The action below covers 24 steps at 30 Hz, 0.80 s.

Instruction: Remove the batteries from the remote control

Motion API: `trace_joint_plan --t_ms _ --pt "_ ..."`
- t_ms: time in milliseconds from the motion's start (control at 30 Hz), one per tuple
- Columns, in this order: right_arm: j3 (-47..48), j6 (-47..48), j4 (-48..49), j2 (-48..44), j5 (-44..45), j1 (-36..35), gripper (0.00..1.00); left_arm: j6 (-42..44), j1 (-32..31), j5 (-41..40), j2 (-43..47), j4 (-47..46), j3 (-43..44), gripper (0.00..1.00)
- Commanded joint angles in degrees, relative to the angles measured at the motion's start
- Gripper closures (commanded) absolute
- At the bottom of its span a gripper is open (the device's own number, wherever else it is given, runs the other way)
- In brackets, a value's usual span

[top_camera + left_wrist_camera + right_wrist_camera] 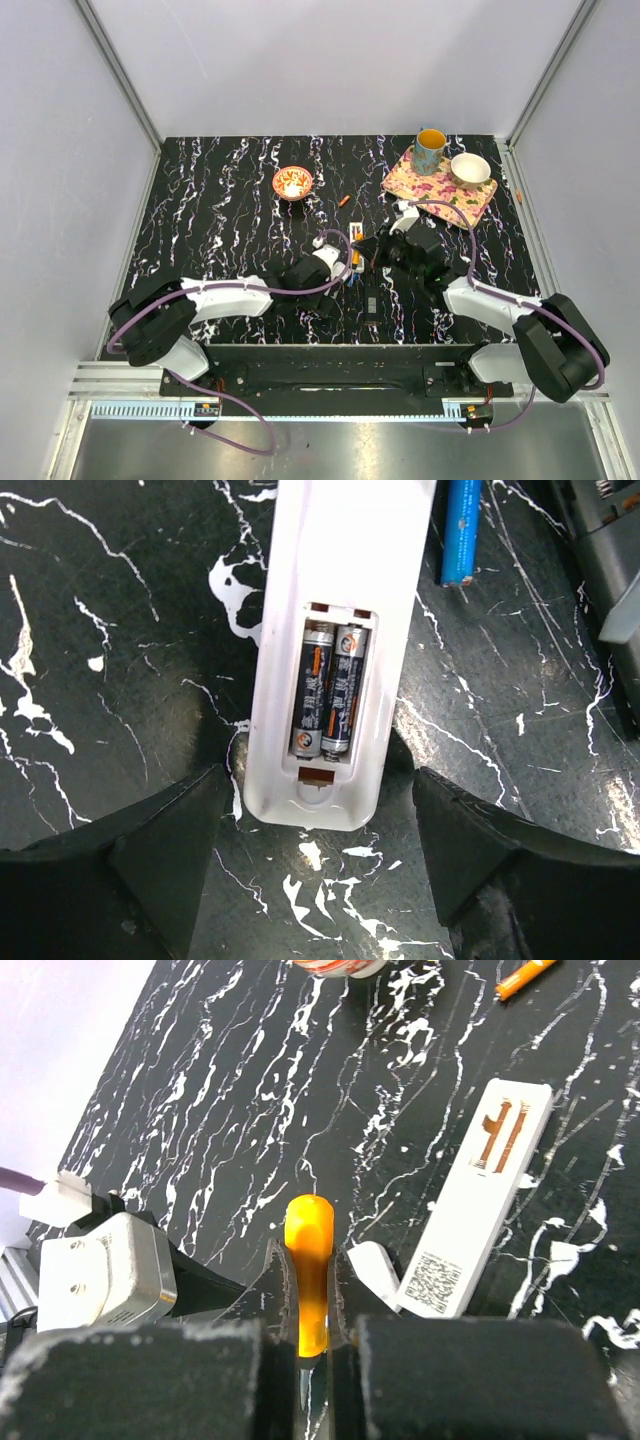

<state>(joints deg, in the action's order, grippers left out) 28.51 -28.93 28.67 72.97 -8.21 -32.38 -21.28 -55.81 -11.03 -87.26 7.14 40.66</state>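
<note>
A white remote lies back-up with its cover off, and two dark, orange-marked batteries sit side by side in its bay. My left gripper is open, with its fingers on either side of the remote's near rounded end, not touching it. My right gripper is shut on an orange-handled screwdriver and holds it roughly level above the table. A white remote with a printed label lies just to its right. In the top view both grippers, left and right, meet around the white remote.
A loose orange cell lies near a small orange bowl. A black remote lies near the arms. A floral tray with a mug and a white bowl is at the back right. A blue stick lies beside the remote.
</note>
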Motion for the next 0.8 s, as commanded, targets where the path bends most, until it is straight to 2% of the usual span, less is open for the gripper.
trace_joint_plan --t_ms 0,133,333,567,767 --pt "2.69 -0.17 6.22 1.56 -0.58 -2.16 1.0 -5.35 -0.17 -1.45 0.95 4.55 -3.04 0.21" --pt "2.25 0.19 10.35 3.84 -0.58 -3.21 1.0 -6.32 -0.17 -1.1 1.31 2.54 -4.45 0.24" --pt "-0.21 -0.43 23.78 8.23 -0.58 -3.48 1.0 -7.72 -0.17 -1.98 0.69 -3.08 -8.4 0.3" --pt "0.4 -0.78 29.69 13.16 -1.02 -4.36 1.0 -8.52 -0.17 -4.0 1.13 -6.87 -11.48 0.46" --pt "0.05 -0.52 34.0 16.76 0.82 -5.85 1.0 -6.85 -0.17 -2.6 1.13 -11.0 -12.45 0.51"
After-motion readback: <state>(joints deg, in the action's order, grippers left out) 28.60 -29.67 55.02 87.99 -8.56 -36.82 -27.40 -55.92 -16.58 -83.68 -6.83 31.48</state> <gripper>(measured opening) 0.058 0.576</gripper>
